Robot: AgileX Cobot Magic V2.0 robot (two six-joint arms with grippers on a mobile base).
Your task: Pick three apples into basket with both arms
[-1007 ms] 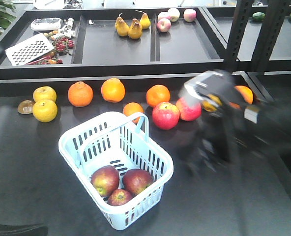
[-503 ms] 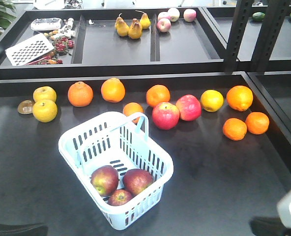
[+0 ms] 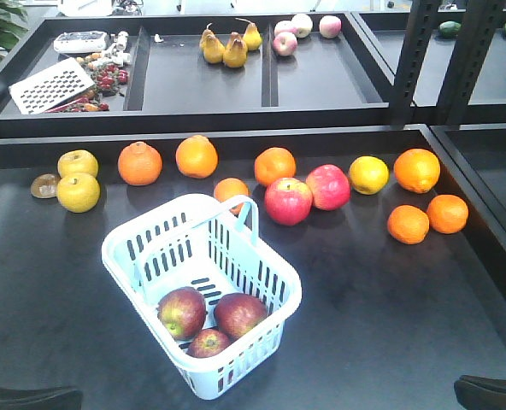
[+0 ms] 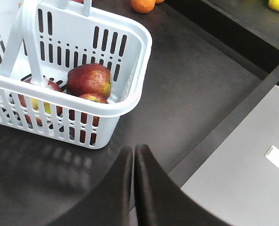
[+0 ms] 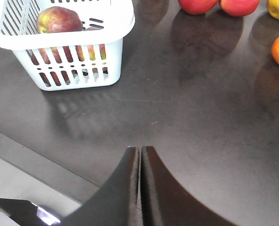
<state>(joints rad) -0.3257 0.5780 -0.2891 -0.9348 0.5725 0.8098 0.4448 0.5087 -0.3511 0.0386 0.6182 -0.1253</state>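
Three dark red apples (image 3: 182,312) (image 3: 239,313) (image 3: 208,342) lie together in the near end of the pale blue-white basket (image 3: 116,248). In the left wrist view the apples (image 4: 88,79) show through the basket's slotted wall (image 4: 130,37). My left gripper (image 4: 134,149) hangs shut and empty just off the basket's corner, over the table's front edge. The right wrist view shows one apple (image 5: 59,20) inside the basket (image 5: 123,21), up and to the left of my right gripper (image 5: 140,149). That gripper is shut on nothing, low over the dark table. Only dark and white arm parts (image 3: 488,393) show at the bottom corners of the front view.
Two brighter pink-red apples (image 3: 288,201) (image 3: 328,187) sit behind the basket on the right. A row of oranges (image 3: 140,163) and yellow fruit (image 3: 79,192) runs along the back. Pears (image 3: 223,47) lie on the rear shelf. The table's front edge (image 4: 233,122) is near both grippers.
The right arm, blurred over the right middle of the table a second ago, has withdrawn to the lower right corner. Basket and apples have not moved.
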